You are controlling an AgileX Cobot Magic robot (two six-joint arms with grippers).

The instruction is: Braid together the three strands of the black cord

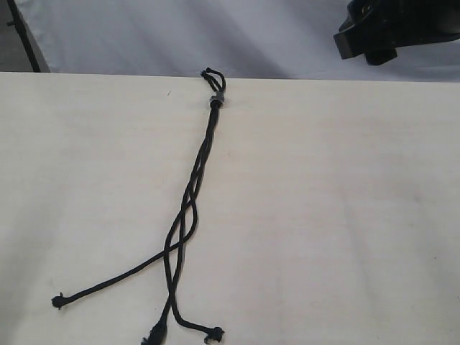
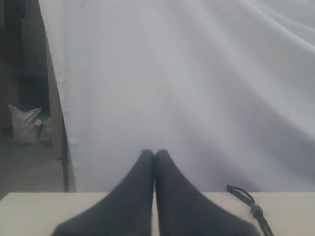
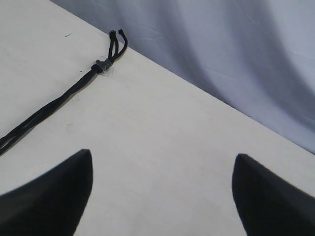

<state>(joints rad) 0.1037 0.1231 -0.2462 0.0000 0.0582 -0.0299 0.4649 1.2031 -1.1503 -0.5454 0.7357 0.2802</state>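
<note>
Black cord (image 1: 194, 194) partly braided mid-frame on pale bench (image 1: 345, 215), three strands (image 1: 108, 280) splaying lower left, white cloth (image 1: 180, 36) behind, left tool (image 2: 154, 157) pressed together, right tool (image 3: 162, 156) spread.

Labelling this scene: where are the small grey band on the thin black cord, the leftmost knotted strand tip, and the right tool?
Small grey band (image 1: 218, 99), exterior view: its middle.
Leftmost knotted strand tip (image 1: 57, 301), exterior view: on the knot.
Right tool (image 3: 163, 155), right wrist view: midway between fingertips.

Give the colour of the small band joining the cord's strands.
Small grey band: clearest in right wrist view.
</note>
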